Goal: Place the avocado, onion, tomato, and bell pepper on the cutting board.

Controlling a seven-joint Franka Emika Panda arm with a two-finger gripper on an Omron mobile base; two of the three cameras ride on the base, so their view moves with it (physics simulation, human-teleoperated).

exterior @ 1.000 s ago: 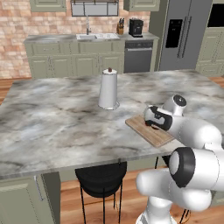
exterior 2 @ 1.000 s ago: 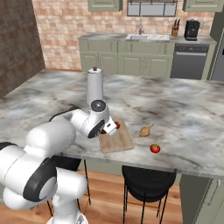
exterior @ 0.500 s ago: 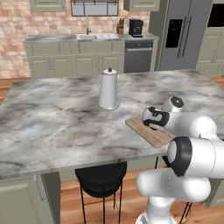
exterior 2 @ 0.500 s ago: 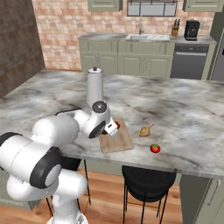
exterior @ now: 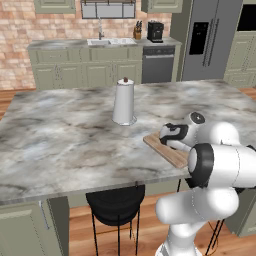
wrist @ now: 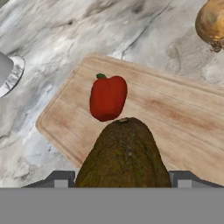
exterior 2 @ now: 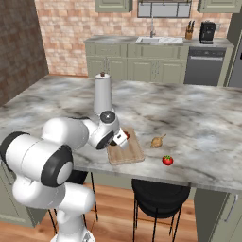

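Two pieces of produce sit over the cutting board [wrist: 175, 118] — the bell pepper [wrist: 108, 97] lying on the wood, and the avocado [wrist: 124, 155] clamped between the jaws of the gripper [exterior 2: 120, 140], held just above the board beside the pepper. Off the board's right edge the onion [exterior 2: 157, 141] rests on the marble counter [exterior: 65, 135], with the tomato [exterior 2: 167, 160] near the counter's front edge. Behind the board stands a paper towel holder [exterior: 124, 101].

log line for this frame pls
gripper: shut on avocado, over cutting board | bell pepper: on board | onion, tomato: on counter
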